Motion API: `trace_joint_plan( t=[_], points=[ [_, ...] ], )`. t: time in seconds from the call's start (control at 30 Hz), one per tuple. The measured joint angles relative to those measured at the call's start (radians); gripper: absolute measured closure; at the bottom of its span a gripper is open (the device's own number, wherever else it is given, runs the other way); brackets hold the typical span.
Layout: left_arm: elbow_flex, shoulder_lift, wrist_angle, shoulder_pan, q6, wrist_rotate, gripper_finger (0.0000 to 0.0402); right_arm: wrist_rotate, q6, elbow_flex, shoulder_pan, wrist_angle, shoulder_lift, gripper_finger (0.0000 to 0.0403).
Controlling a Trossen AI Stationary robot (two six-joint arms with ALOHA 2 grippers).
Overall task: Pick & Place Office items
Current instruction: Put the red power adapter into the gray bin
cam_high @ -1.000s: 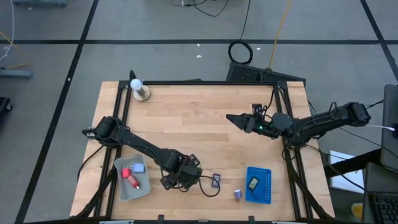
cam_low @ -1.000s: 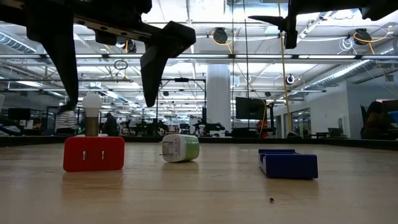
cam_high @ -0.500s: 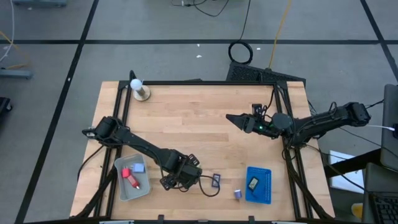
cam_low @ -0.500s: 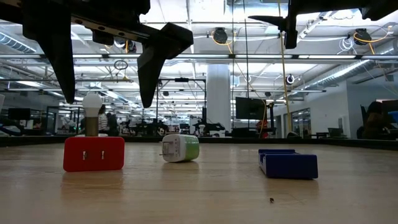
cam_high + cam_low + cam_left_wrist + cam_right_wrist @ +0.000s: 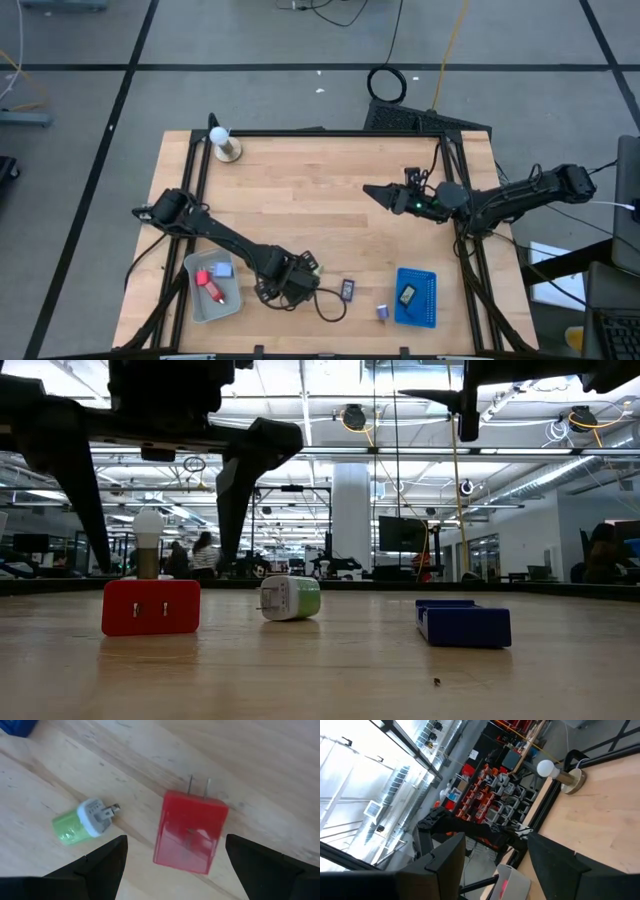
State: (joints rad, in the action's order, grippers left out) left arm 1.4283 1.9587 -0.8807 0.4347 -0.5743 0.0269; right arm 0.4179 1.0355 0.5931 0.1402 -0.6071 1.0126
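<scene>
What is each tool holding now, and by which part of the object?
Nothing is held. The left tool hangs open above the red plug block without touching it. The right tool is open and empty over the table's middle.

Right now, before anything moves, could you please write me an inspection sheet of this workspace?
Surface: pale wooden tabletop with black frame, dry.
Job's things: red plug-in block and green-white plug adapter lie loose; red and light-blue pieces in grey rectangular tray; a black piece in blue rectangular tray.
Clutter: white ball on metal base at the far corner.
Grippers: left gripper open above the red block, fingers either side; right gripper open, raised, waiting mid-table.
Cables: black coil on floor.
Surroundings: a person far behind.
</scene>
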Motion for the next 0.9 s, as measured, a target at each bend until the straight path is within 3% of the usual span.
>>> trace_joint_plan(
  t=[0.9],
  points=[
    [-0.182, -0.007, 0.226, 0.017, -0.005, -0.059, 0.0065, 0.000, -0.004, 0.000, 0.000, 0.014, 0.000, 0.0193]
  ],
)
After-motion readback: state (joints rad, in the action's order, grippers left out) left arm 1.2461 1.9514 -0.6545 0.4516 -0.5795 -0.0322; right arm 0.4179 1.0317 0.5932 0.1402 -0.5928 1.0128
